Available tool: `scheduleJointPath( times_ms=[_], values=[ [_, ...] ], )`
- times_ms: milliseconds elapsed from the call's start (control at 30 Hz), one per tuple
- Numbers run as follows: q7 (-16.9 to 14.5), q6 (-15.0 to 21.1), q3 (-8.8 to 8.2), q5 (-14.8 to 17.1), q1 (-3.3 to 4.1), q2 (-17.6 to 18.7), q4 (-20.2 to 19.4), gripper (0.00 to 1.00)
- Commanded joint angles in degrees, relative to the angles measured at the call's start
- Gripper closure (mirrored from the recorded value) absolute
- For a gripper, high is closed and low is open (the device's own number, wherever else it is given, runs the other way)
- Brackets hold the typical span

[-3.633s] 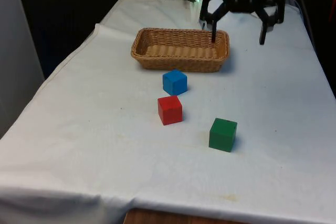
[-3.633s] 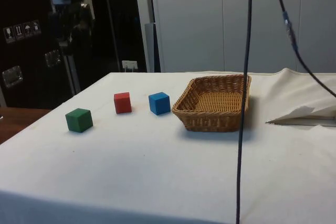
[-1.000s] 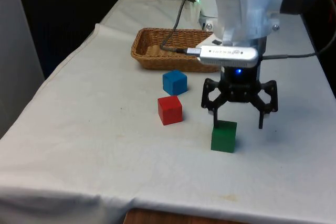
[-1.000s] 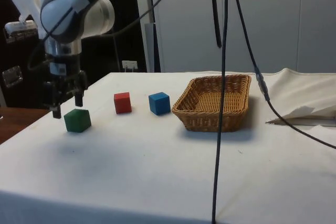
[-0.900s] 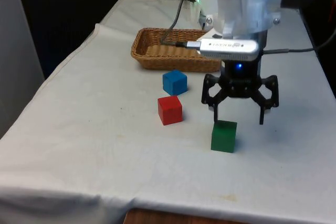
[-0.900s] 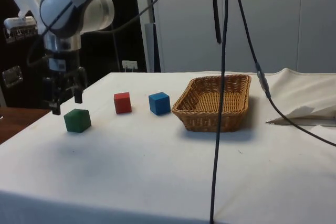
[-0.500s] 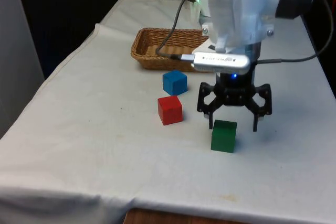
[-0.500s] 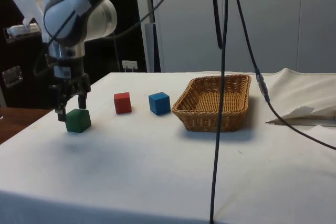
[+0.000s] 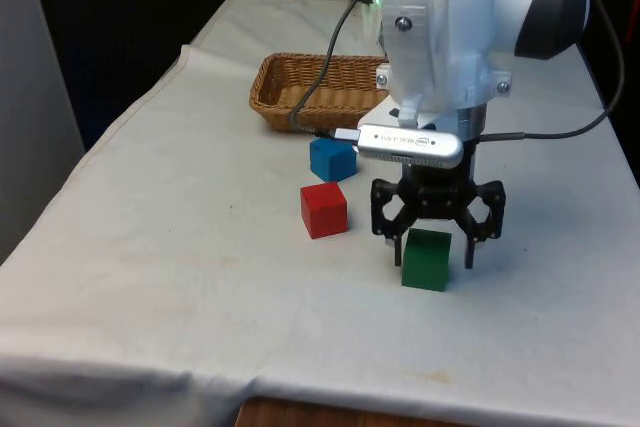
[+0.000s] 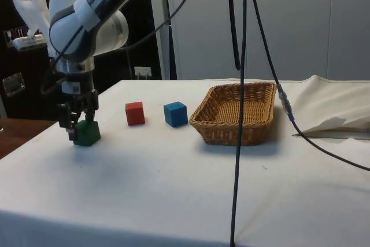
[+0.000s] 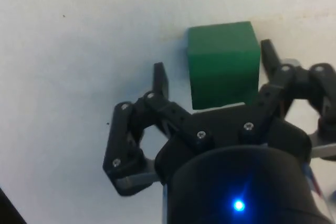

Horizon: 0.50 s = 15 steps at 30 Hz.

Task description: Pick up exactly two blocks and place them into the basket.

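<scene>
Directly beneath the spread end effector [image 11: 212, 66] sat the green block [image 11: 223, 61], off-centre, nearer one finger [image 11: 270, 59] than the other.

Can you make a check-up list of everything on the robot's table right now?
Surface: table under a white cloth, a few faint marks.
Job's things: green block on the cloth between the open fingers; red block and blue block sit apart on the cloth; wicker basket with no block seen in it.
Clutter: nothing seen.
Gripper: gripper open, lowered around the green block, not closed on it.
Cables: black cables hang down in the side view.
Surroundings: black curtains; dark cabinets.
</scene>
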Motion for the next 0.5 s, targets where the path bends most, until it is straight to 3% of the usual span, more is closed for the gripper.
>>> scheduleJointPath(
  times_ms=[0,67,100,167,467],
  values=[
    [-0.1,-0.3,0.00,-0.1,-0.06,0.3,0.3,0.39],
    [-0.1,-0.2,0.00,-0.1,-0.06,0.3,0.4,0.62],
    [-0.1,-0.2,0.00,-0.1,-0.06,0.3,0.4,0.81],
    [-0.2,-0.2,0.00,-0.1,-0.06,0.3,0.4,0.99],
    [-0.2,-0.3,-0.17,-0.2,0.23,-0.7,-0.5,0.98]
  ],
)
